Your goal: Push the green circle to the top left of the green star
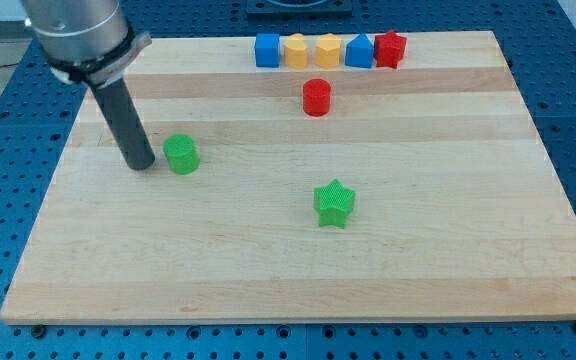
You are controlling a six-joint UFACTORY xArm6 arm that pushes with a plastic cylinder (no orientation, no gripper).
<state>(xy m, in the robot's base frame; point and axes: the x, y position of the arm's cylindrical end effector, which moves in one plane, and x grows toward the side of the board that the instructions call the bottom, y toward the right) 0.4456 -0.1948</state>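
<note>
The green circle is a short green cylinder on the left part of the wooden board. The green star lies near the board's middle, to the right of and below the circle. My tip rests on the board just left of the green circle, a small gap from it or barely touching; I cannot tell which. The dark rod rises from it up to the arm at the view's top left.
A red cylinder stands above the star. Along the top edge sit a blue cube, two yellow blocks, a blue block and a red star in a row.
</note>
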